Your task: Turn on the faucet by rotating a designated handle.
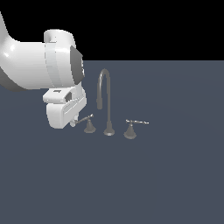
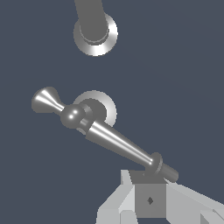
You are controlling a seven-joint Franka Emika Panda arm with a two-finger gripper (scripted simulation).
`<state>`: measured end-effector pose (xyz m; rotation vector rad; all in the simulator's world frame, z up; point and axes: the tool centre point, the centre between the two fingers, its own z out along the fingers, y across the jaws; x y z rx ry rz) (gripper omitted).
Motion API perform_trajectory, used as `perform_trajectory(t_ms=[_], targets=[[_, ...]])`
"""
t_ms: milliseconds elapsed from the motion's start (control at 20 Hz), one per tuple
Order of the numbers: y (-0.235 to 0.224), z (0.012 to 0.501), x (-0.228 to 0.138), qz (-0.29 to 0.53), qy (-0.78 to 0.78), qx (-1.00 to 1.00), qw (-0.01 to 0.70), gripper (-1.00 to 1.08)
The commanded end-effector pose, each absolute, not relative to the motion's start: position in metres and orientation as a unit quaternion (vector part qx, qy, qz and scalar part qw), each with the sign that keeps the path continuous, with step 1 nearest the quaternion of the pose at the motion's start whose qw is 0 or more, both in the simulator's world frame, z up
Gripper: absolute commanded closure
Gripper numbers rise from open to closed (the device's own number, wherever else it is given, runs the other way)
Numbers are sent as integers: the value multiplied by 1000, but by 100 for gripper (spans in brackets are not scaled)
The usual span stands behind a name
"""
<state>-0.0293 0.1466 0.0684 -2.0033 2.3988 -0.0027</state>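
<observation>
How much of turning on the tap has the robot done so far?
Done: the arm has reached the handle on the exterior view's left of the spout. In hand: the tool sits right at the lever's tip in the wrist view; whether it grips is unclear. Left: rotating the handle. No water shows, and the twin handle is untouched.

The big white arm [image 1: 35,65] reaches in from the exterior view's left and bends down low. Its gripper [image 1: 74,122] points downward. In the wrist view one grey finger pad [image 2: 150,200] shows; whether the fingers are apart or closed is unclear.
</observation>
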Motion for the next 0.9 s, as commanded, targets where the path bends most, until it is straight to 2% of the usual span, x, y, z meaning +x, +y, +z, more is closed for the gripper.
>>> perform_trajectory(t_ms=[0, 300, 350, 850], targets=[[130, 66, -37, 0, 772, -636, 3, 108], [111, 65, -50, 0, 774, -633, 0, 108], [132, 68, -47, 1, 764, -645, 6, 108], [68, 65, -44, 0, 774, -633, 0, 108]])
